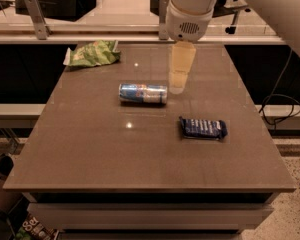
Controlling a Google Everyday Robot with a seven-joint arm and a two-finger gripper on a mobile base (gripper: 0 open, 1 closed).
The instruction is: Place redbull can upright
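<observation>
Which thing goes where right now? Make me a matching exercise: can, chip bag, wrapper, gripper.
1. redbull can
2. green chip bag
3. dark-blue wrapper
4. gripper

A. far left corner of the table
B. hanging over the table, just right of the redbull can
C. on its side, mid-table
D. lying flat, right of centre, nearer the camera

Pairs: 1-C, 2-A, 3-D, 4-B.

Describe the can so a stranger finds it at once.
On the brown table, look near the middle, just left of the hanging claw. The can lies on its side, a blue-and-silver cylinder, unlike the flat dark wrapper and the green bag.
</observation>
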